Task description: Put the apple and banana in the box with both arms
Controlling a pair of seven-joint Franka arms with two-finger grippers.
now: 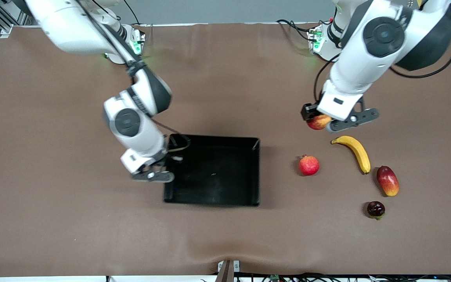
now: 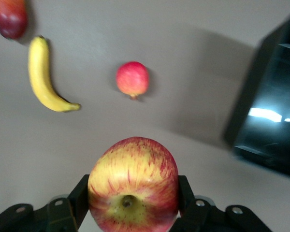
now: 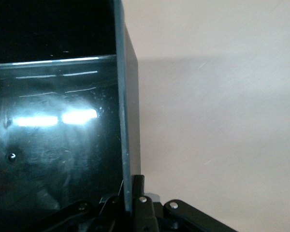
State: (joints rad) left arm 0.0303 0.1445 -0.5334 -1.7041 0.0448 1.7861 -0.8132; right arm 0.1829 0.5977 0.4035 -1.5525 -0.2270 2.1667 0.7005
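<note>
The left tool [image 1: 319,121] holds the apple [image 1: 318,122] clamped between its fingers [image 2: 77,195], lifted over bare brown surface [image 1: 53,219] toward the left arm's end; in the left wrist view we see the fruit [image 2: 133,186] filling the gap, stem end toward the lens. The banana [image 1: 355,152] lies on the surface just nearer the front camera than that spot, with a pomegranate [image 1: 309,165] beside it toward the box, and a mango [image 1: 387,180] and a small dark fruit [image 1: 376,209] nearer the camera still. We note open surface between the pomegranate and the box [image 1: 249,199], which is held up above the table with nothing in it.

The right tool [image 1: 153,174] sits at the box's wall on the right arm's end; in the right wrist view its fingers [image 3: 137,203] close narrowly on that thin black wall [image 3: 128,121]. The right arm bends down steeply from its base, elbow high. The left arm reaches out with its tool pointing almost straight down.
</note>
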